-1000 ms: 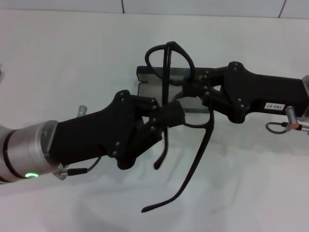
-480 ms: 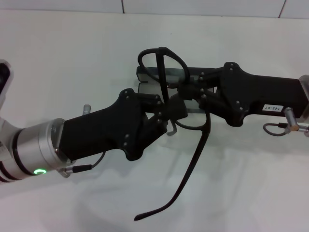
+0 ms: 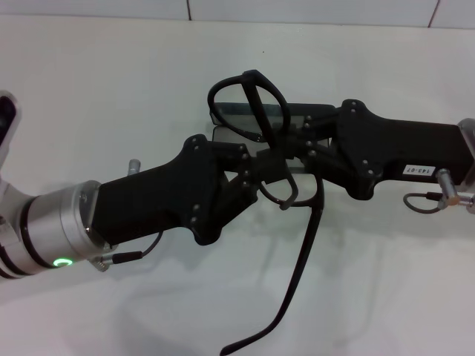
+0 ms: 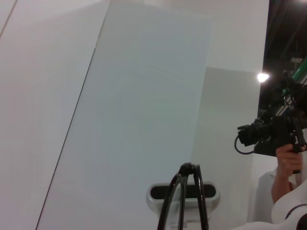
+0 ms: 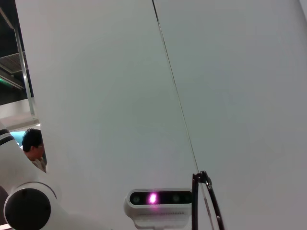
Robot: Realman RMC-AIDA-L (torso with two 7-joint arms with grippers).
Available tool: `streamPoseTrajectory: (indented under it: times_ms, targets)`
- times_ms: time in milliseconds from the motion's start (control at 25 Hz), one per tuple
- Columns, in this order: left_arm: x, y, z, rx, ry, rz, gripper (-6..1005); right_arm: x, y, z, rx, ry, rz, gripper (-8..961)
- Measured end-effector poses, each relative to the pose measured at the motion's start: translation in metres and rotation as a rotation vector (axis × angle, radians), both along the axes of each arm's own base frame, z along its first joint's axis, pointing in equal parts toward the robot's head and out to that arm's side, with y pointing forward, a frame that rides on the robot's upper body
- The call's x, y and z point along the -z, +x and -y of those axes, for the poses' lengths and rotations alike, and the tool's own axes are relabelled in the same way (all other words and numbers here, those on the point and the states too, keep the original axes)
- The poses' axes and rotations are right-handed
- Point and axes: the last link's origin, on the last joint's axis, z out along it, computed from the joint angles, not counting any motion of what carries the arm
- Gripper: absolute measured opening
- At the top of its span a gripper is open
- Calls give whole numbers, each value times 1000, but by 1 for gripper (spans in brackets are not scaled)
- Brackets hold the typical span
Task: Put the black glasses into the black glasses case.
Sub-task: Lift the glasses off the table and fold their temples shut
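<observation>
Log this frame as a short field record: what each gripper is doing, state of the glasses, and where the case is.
left gripper: comes in from the left, shut on the black glasses at a temple arm
right gripper: comes in from the right, shut on the frame, meeting the left one
glasses state: held in the air, one temple arm unfolded and hanging toward the camera
black glasses case: open on the white table, directly behind and under the two grippers, mostly hidden
task status: glasses not yet in the case
</observation>
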Motion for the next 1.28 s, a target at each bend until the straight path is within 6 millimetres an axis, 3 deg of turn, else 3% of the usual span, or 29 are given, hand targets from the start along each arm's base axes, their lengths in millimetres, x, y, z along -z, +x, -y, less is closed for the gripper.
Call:
streamPoseTrajectory:
  times_ms: [400, 640, 1000, 1160, 1280]
  targets:
    - [-5, -1, 5, 19, 0, 19, 43, -8, 10, -5, 40, 59, -13, 69]
    - [-9, -5, 9, 25, 14, 25, 42, -41, 19, 3, 27, 117, -132, 69]
    - [7, 2, 14, 157, -62, -71, 42, -81, 9, 13, -86, 263, -385, 69]
    - [15, 11, 20, 243, -78, -75, 42, -72, 9, 0, -45, 350, -388, 70]
    - [15, 18, 20, 262, -64, -37, 42, -48, 3, -14, -26, 364, -331, 70]
